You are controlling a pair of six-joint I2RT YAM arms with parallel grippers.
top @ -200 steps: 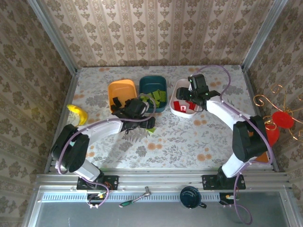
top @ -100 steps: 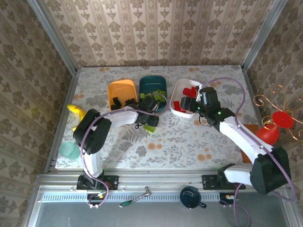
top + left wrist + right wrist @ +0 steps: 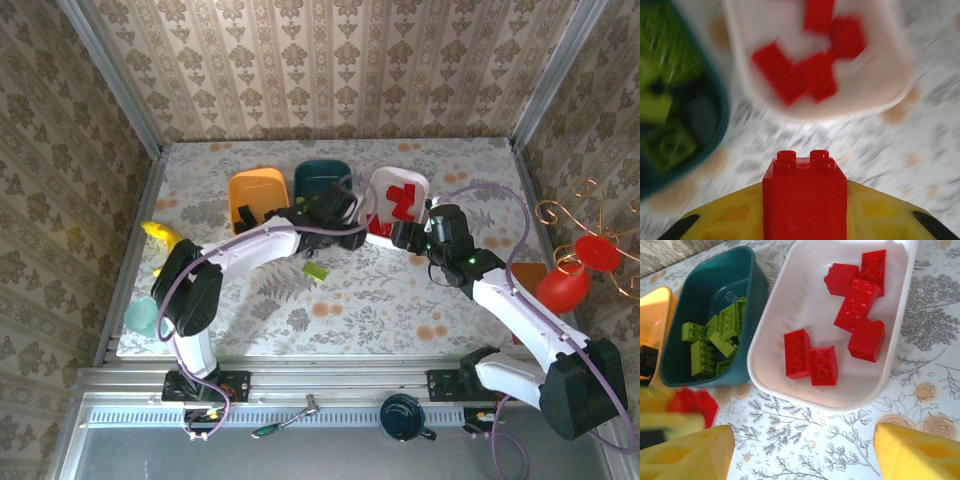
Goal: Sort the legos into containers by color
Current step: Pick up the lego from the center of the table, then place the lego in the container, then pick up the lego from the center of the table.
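Legos (image 3: 822, 365) lie in three tubs by colour. In the right wrist view, red bricks (image 3: 857, 297) are scattered loose in the white tub (image 3: 810, 295), which takes up the upper right of the frame. Lime green bricks (image 3: 715, 337) are heaped at the near end of the teal tub (image 3: 715, 285), which stands close to the white tub's left side. In the top view the orange tub (image 3: 258, 188) stands just left of the teal one, with a black brick (image 3: 246, 215) at its lower end. One loose lime brick (image 3: 316, 270) lies on the flowered table (image 3: 400, 300), below the teal tub and apart from it.

The left gripper (image 3: 805, 215) is clamped on a single red brick (image 3: 805, 195), which sits upright between the yellow fingers (image 3: 875, 210) with its studs toward the top of the frame. The left wrist view is blurred. In it the brick hangs over bare table just short of the white tub's near rim, with the teal tub at the left edge.

The right gripper (image 3: 802, 460) stands wide apart with nothing between its fingers. It is over the table below the white tub in its own view.

At the left edge of the top view are a banana (image 3: 160, 240) and, below it, a pale green cup (image 3: 145, 318).
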